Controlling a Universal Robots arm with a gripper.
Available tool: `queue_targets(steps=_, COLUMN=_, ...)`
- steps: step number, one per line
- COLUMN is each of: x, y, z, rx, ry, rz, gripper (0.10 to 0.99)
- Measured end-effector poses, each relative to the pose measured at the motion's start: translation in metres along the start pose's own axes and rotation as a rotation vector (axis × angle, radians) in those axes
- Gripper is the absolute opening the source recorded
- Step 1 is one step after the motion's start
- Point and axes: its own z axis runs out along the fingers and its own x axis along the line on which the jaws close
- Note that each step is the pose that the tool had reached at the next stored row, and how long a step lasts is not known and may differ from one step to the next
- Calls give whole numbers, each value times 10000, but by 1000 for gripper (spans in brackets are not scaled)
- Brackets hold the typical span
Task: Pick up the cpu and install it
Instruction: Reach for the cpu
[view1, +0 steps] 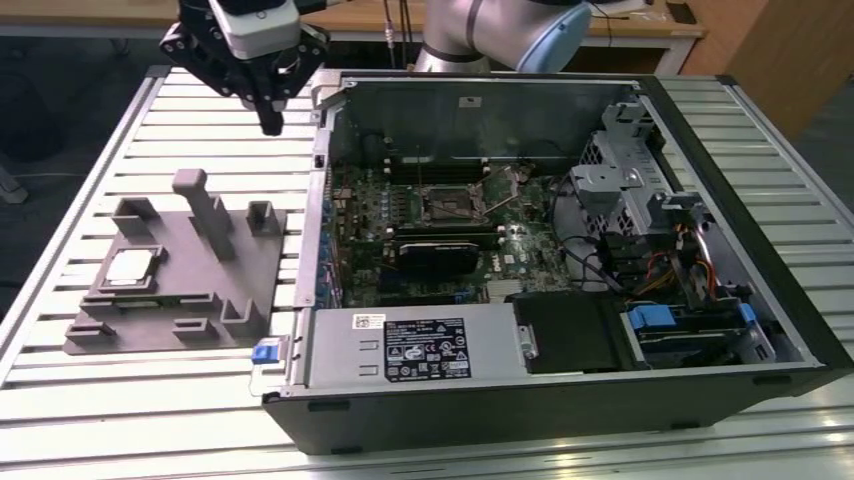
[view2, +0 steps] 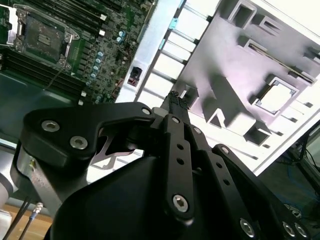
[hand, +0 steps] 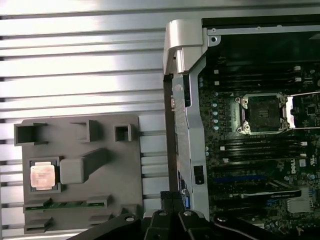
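The cpu (view1: 130, 268), a small square chip with a pale metal top, lies flat in a recess of the grey plastic fixture (view1: 187, 295) on the table, at the exterior view's left. Both wrist views show the cpu (hand: 42, 176) (view2: 275, 97) in its recess. My gripper (view1: 271, 124) hangs high above the table beyond the fixture's far end, close to the case's corner. Its black fingers are shut together with nothing between them, as the gripper (view2: 173, 97) (hand: 172, 196) also shows in both wrist views. The square metal-framed socket (view1: 451, 205) (hand: 263, 114) on the motherboard has a dark bare centre.
The open black computer case (view1: 747, 250) fills the exterior view's right, its silver edge (hand: 182, 100) standing between fixture and motherboard. Inside are a black module (view1: 434, 255), a labelled power supply (view1: 414, 345) and drive bays (view1: 641, 170). The slatted aluminium table (view1: 200, 140) surrounds the fixture.
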Motion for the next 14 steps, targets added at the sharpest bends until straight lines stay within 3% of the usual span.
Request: queue_targets(steps=14, x=193, y=-16, z=29, rx=1, ry=0, rz=0, gripper=106)
